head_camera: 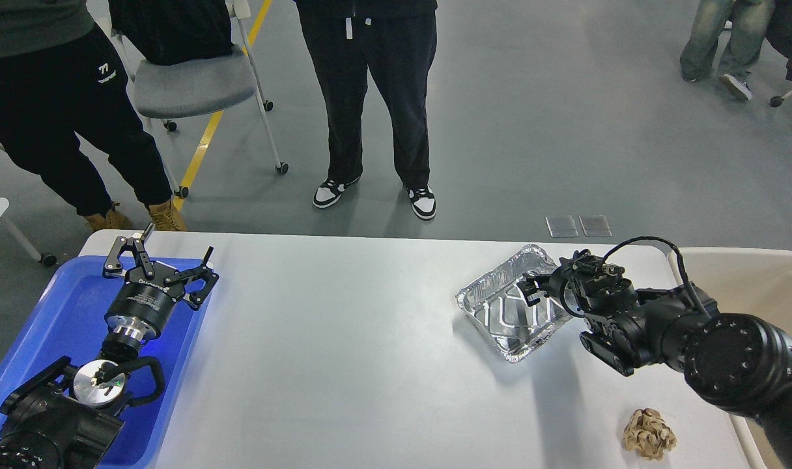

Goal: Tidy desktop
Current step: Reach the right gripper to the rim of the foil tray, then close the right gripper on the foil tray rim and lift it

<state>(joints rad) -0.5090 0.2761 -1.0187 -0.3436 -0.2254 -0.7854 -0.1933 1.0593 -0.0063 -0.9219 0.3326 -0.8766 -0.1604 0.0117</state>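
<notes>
The desktop [344, 365] is a wide white-grey tabletop. A silver foil tray [500, 312] lies on it right of centre. A crumpled brown paper ball [649, 433] lies near the front right corner. My right gripper [533, 286] is at the foil tray's right rim, over its inside. Its fingers look dark and bunched, so I cannot tell how the jaws stand. My left gripper [165, 262] hangs open and empty over the far end of the blue tray [57, 312].
A beige bin [748, 280] stands beside the desktop's right edge. The blue tray overlaps the desktop's left end. Beyond the far edge are people's legs [370, 104] and a grey wheeled chair [187, 81].
</notes>
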